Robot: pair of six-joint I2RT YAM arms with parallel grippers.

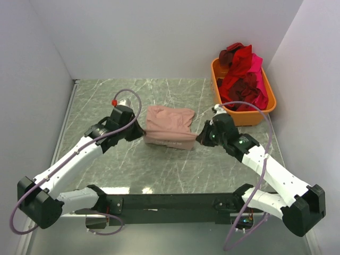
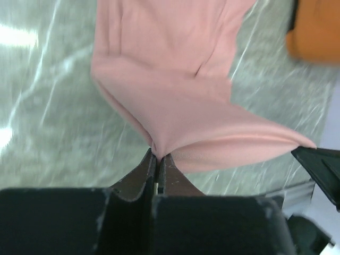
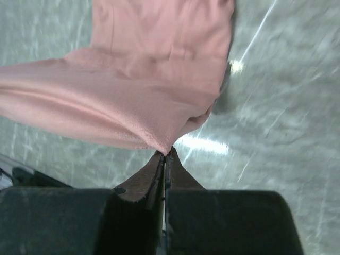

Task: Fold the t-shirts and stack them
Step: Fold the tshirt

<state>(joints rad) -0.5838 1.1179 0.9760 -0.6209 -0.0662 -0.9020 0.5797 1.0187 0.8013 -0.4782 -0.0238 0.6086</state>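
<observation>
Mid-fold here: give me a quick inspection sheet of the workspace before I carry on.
Surface: grey-green marbled table, glare patches near the front.
Job's things: dusty pink t-shirt partly folded mid-table; red, maroon and hot pink shirts heaped in the orange tub, back right.
Clutter: nothing seen.
Grippers: left gripper shut on the pink shirt's near left corner; right gripper shut on its near right corner.
Cables: purple cables loop over both arms.
Surroundings: white walls on three sides.
</observation>
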